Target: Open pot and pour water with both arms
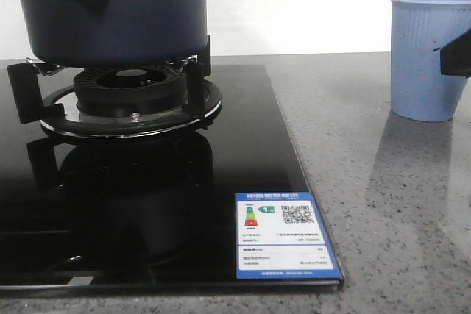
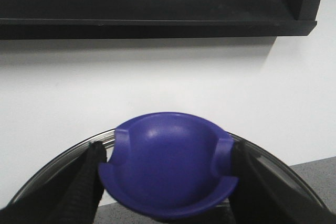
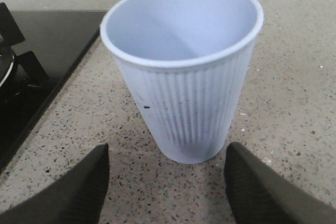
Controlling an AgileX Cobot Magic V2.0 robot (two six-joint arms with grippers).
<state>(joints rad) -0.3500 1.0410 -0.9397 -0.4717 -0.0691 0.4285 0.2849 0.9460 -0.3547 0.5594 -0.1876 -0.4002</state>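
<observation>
Evidently our left fingers (image 2: pixel 94 177) are clamped on the lid knob (image 2: pixel 168 166), the glass lid (image 2: pixel 283 166) held aloft, while the pot (image 1: pixel 110 12) sits on the burner (image 1: pixel 132 93). Our right fingers (image 3: pixel 79 182) stand spread, straddling the cup (image 3: pixel 184 77) on the table (image 3: pixel 283 129), poised to grasp it.

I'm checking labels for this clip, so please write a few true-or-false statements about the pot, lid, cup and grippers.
1. The pot sits on the gas burner. True.
2. The cup lies on its side. False: it stands upright on the countertop.
3. The left gripper is closed on the lid knob. True.
4. The right gripper is clamped on the cup. False: its fingers are apart, short of the cup.
5. The cup holds water. False: it looks empty.
</observation>
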